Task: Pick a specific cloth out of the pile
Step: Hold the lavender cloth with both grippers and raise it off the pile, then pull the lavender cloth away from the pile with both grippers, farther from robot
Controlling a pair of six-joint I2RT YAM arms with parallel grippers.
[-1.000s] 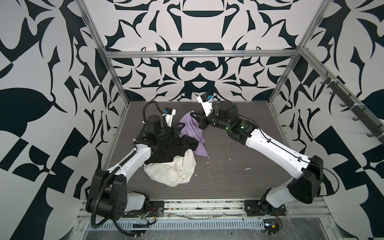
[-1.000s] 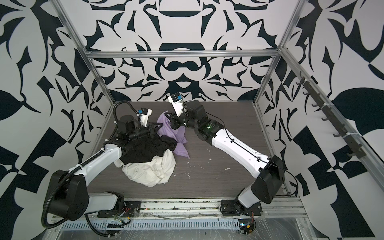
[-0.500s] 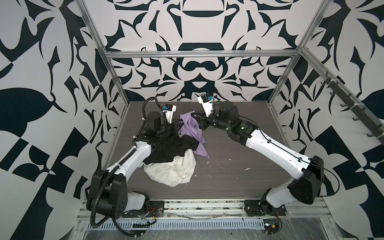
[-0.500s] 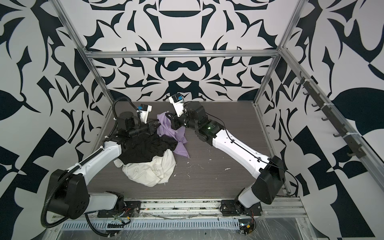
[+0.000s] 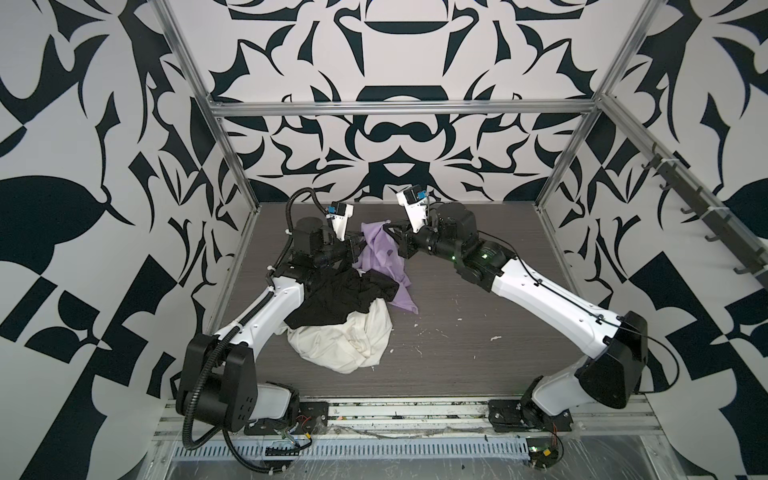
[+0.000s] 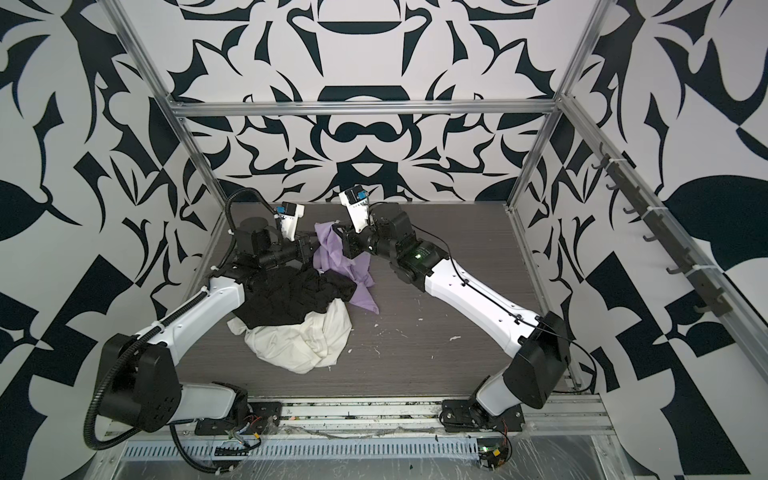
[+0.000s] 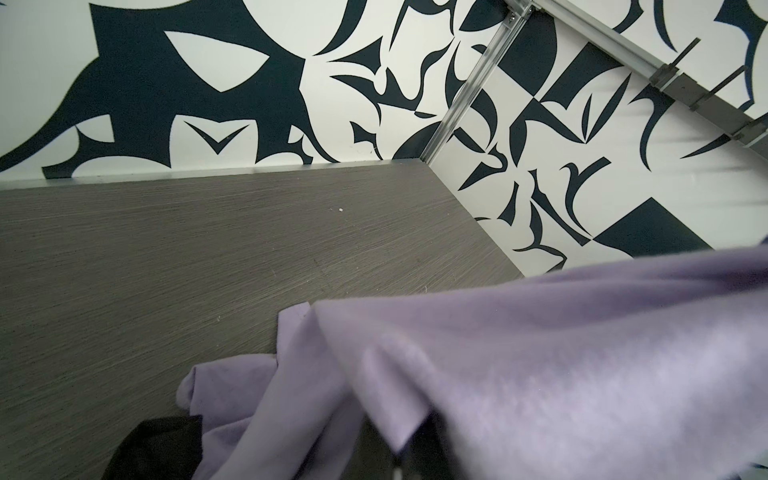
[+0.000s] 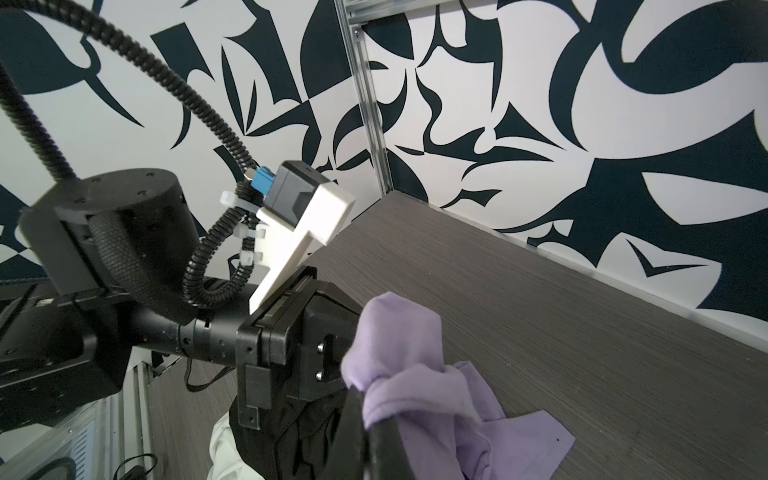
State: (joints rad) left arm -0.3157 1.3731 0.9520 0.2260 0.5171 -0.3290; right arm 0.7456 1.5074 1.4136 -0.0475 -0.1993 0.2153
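Currently the left gripper (image 5: pixel 359 248) and right gripper (image 5: pixel 394 241) are each clamped on the cloth (image 5: pixel 380 259); it hangs raised between them above centre in both top views. Its tail lies against the pile (image 5: pixel 345 336), lower left

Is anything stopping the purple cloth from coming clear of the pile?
Partly. The left hand and right hand grip the purple cloth at its top, but the black garment seems to overlap its lower part. The table to its right holds only small scraps.

The cloth (image 5: pixel 382 257) is soft, fuzzy and matt. The tabletop (image 5: pixel 478 353) looks like grey wood with thin lines.
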